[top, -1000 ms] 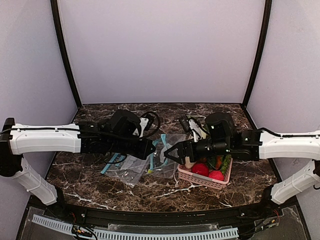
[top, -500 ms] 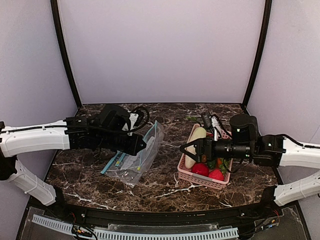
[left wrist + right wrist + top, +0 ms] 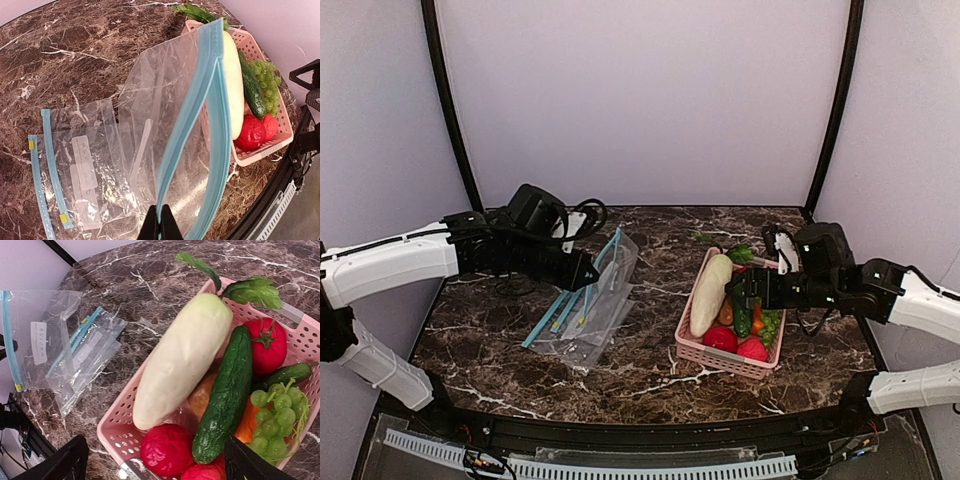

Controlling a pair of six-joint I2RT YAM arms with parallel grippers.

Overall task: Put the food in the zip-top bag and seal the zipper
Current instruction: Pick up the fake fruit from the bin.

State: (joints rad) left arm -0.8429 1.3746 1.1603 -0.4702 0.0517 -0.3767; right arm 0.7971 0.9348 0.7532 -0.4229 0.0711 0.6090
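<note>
My left gripper (image 3: 161,226) is shut on one teal lip of the zipper (image 3: 200,95) and holds the clear zip-top bag (image 3: 150,125) up off the table, its mouth gaping toward the basket. In the top view that gripper (image 3: 588,277) is left of centre, with the bag (image 3: 610,285) hanging from it. Two red-pink fruits (image 3: 167,449) (image 3: 202,472) and a dark green cucumber (image 3: 225,400) lie in the pink basket (image 3: 112,430). My right gripper (image 3: 155,462) hovers open above the basket's right side, about midway along it.
The basket also holds a long white radish (image 3: 180,355), a tomato (image 3: 267,345), green grapes (image 3: 275,415), a smaller cucumber (image 3: 285,375) and an orange fruit (image 3: 245,425). Spare zip-top bags (image 3: 87,350) lie flat on the marble table (image 3: 650,375) to the left.
My left arm has drawn back to the left, lifting the bag upright. The right gripper has pulled away from the bag and now hangs over the basket, still open.
</note>
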